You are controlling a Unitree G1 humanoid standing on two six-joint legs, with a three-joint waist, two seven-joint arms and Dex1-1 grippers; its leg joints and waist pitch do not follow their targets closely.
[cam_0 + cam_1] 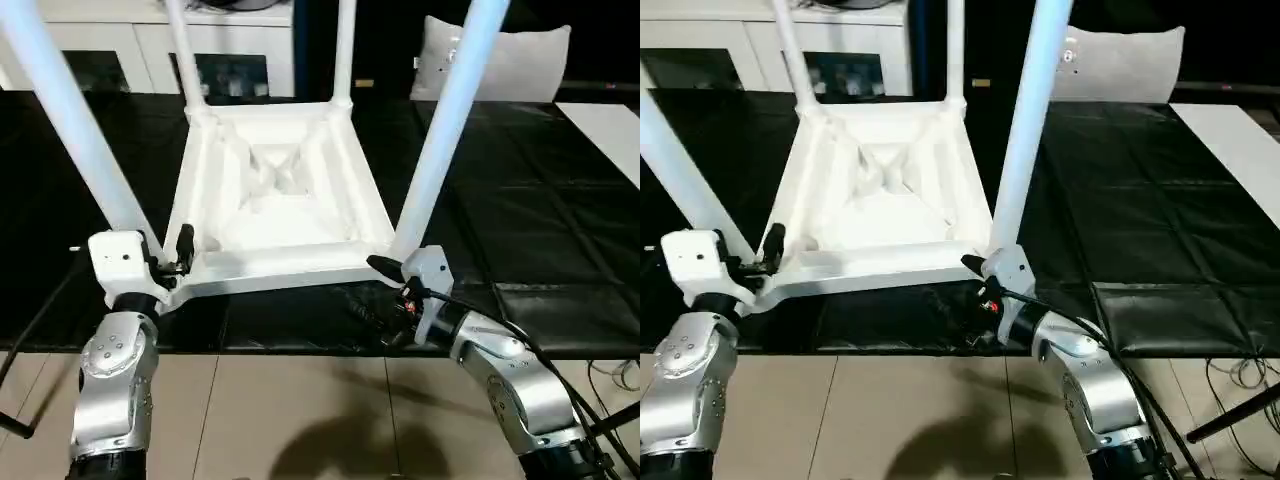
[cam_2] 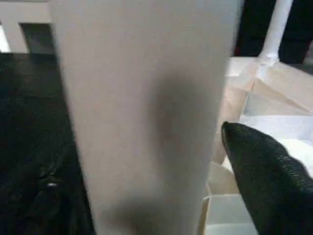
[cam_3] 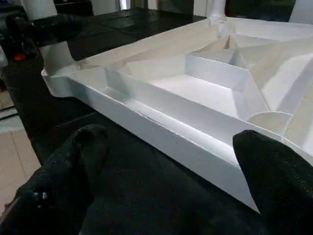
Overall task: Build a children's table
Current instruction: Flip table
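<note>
Four legs: all stand up from the corner sockets of the children's table [image 1: 275, 200], which lies upside down on the black mat [image 1: 520, 210], ribbed underside up.
Left gripper [image 1: 172, 255]: my fingers are spread around the base of the near left leg [image 1: 70, 110]; one black finger [image 2: 266, 176] shows just beside the tube, and whether it touches I cannot tell from this close.
Right gripper [image 3: 171, 171]: my fingers stand wide apart, holding nothing, with the table's near rim [image 3: 161, 129] between and just beyond them.
Near right leg [image 1: 450, 120]: rises right beside my right fingers.
Behind: a white cabinet [image 1: 110, 40] past the far legs.
</note>
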